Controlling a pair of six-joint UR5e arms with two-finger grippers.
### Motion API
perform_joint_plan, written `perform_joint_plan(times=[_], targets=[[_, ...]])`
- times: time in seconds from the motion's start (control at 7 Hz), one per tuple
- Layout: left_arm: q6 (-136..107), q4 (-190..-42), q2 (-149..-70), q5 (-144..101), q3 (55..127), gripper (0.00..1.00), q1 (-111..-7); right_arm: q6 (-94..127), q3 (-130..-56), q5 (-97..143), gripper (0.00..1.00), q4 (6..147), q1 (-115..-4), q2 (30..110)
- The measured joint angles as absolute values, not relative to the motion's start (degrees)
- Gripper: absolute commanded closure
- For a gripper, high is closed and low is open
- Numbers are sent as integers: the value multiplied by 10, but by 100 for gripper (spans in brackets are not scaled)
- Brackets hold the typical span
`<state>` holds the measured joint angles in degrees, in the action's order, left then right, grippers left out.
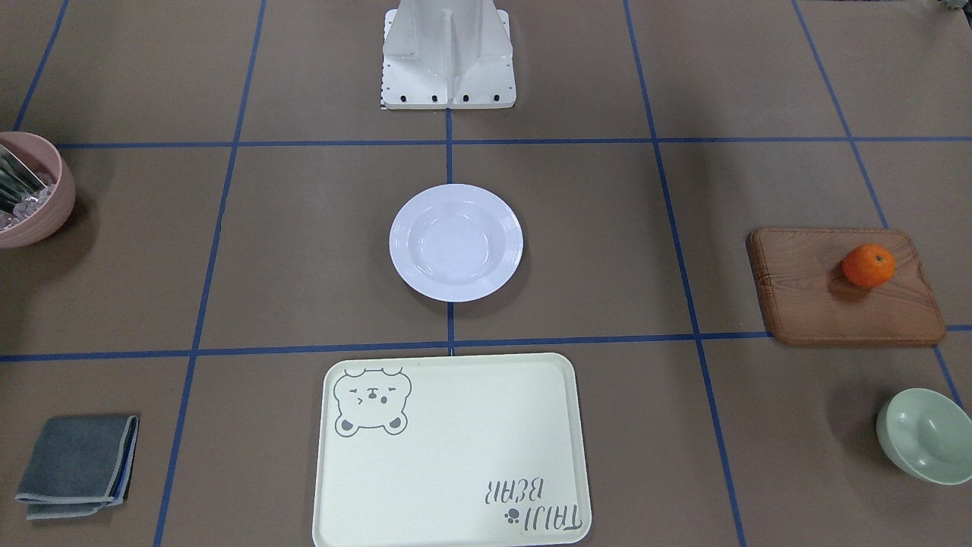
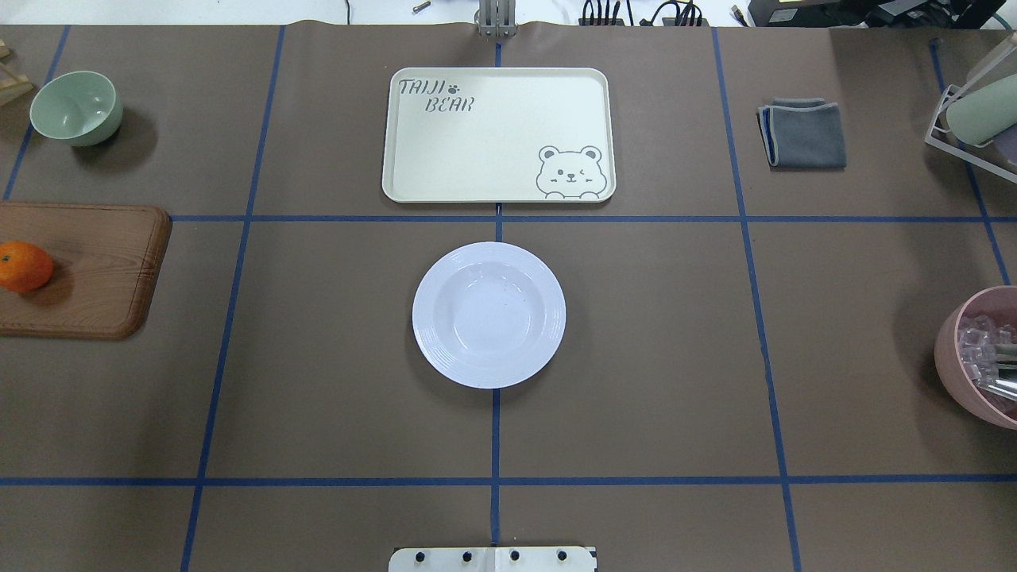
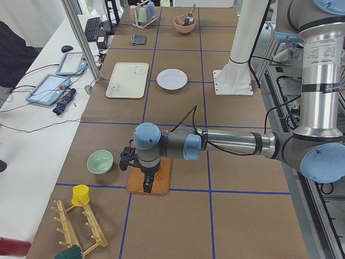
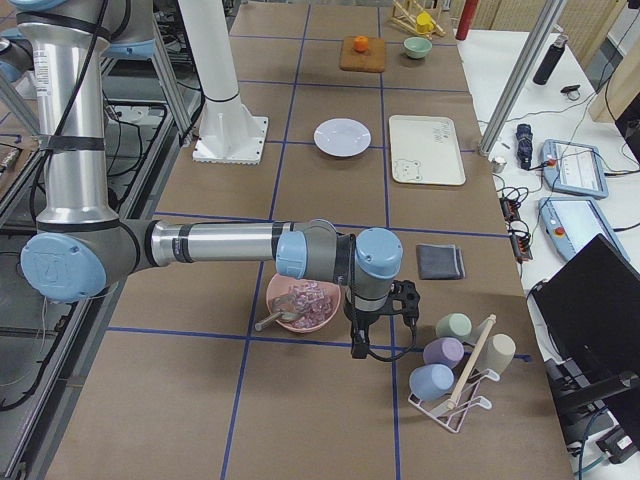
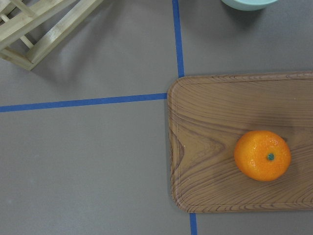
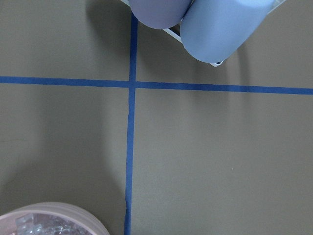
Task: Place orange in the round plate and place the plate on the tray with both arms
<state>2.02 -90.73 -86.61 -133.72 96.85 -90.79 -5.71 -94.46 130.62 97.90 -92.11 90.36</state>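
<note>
The orange (image 1: 868, 264) (image 2: 24, 266) (image 5: 262, 155) rests on a brown wooden board (image 1: 805, 300) at the table's far left. The white round plate (image 1: 456, 243) (image 2: 489, 314) sits empty at the table's centre. Just beyond it lies the cream tray (image 1: 456, 456) (image 2: 500, 135) with nothing on it. My left gripper (image 3: 146, 184) hangs above the wooden board, and I cannot tell whether it is open or shut. Near the pink bowl hangs my right gripper (image 4: 358, 345), whose state I also cannot tell. Neither wrist view shows any fingers.
A pale green bowl (image 1: 926, 434) stands beyond the board. A pink bowl (image 2: 953, 349) with clear pieces and a utensil is at the far right. A folded grey cloth (image 2: 804, 133) lies right of the tray. A rack of cups (image 4: 455, 365) and a wooden rack (image 3: 81, 226) stand at the table's ends.
</note>
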Motion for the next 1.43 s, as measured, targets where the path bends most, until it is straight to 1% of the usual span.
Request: perform_joint_plan(times=[1.0,1.43], targets=[[23,-911,-865,-1337,968,1,-908,-57,-943,1309,0,977,-921,904],[23,-912,-869,-1337,980,1,-903,-57,-949,1308,0,977,-921,903]])
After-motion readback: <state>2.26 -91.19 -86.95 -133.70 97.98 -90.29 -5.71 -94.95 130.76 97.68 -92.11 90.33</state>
